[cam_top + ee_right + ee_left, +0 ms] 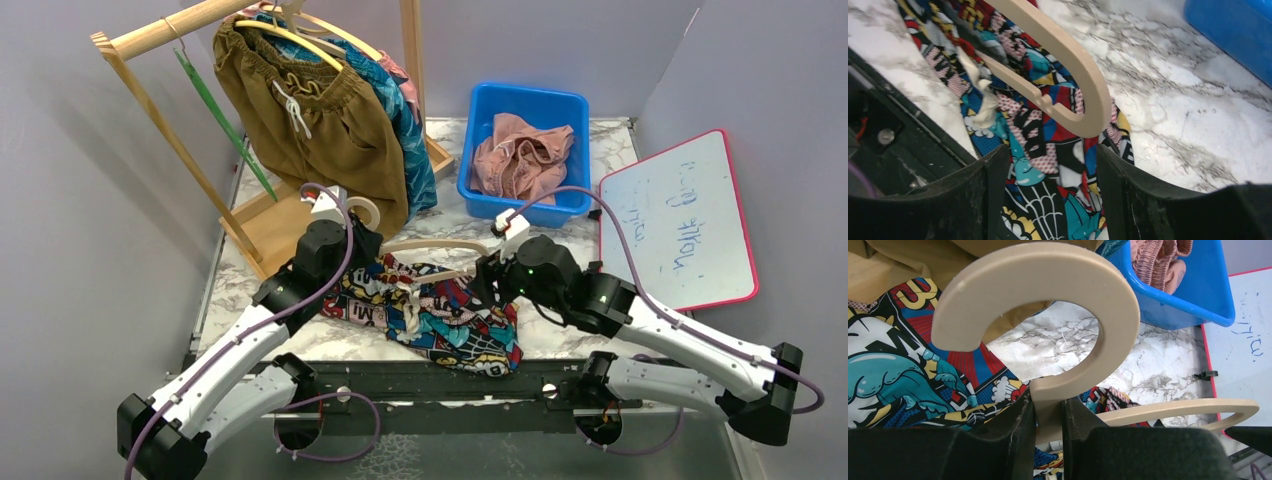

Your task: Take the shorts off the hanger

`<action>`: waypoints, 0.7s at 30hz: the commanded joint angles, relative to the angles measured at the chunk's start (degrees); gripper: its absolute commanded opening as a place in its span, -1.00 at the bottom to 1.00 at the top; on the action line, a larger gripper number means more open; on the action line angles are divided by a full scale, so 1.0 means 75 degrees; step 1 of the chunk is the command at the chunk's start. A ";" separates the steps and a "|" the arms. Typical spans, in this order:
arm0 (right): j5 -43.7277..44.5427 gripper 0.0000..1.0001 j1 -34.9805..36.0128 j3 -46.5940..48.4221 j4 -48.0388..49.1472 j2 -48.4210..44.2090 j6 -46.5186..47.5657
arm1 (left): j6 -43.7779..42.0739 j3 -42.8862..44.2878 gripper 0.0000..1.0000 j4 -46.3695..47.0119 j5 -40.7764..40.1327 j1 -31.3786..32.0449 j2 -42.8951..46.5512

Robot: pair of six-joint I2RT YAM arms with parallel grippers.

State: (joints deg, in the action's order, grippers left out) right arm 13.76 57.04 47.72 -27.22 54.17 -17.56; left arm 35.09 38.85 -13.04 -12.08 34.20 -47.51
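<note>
Comic-print shorts (pixel 440 320) lie crumpled on the marble table, partly still around a beige hanger (pixel 440 245). My left gripper (pixel 1048 410) is shut on the stem of the hanger (pixel 1048 270), just below its big round hook. My right gripper (pixel 1053 165) stands open over the shorts (pixel 1048 125), a finger on each side of the fabric, close to the hanger's rounded end (pixel 1073 65). On the wooden rack (pixel 150 40) hang olive-brown shorts (pixel 320 120) with a white drawstring, and teal shorts (pixel 412 140) behind them.
A blue bin (pixel 480 110) at the back holds dusty pink shorts (pixel 520 155). A pink-edged whiteboard (pixel 680 220) lies at the right. A green hanger (pixel 225 120) dangles from the rack's left end. The rack's wooden base (pixel 275 225) sits by my left arm.
</note>
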 commanded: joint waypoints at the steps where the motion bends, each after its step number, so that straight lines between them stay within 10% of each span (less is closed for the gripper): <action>1: -0.0775 0.36 -0.0015 -0.0092 0.0509 -0.0247 0.0487 | -0.0217 0.0049 -1.00 0.0185 0.0087 -0.0036 0.0221; 11: -0.1260 0.60 -0.0022 0.0231 0.0984 0.0026 0.0648 | -0.0652 -0.0252 -1.00 0.0541 0.0969 -0.0032 0.0768; 21: -0.3367 -0.24 -0.0461 0.1021 0.0432 0.0056 0.1730 | -0.0623 -0.0181 -1.00 0.0424 0.1044 -0.0030 0.0706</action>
State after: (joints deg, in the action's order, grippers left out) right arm -2.79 54.70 51.62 -23.22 55.24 -8.86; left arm 31.00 37.32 -11.73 -5.39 34.20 -42.61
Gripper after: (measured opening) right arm 0.441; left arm 0.220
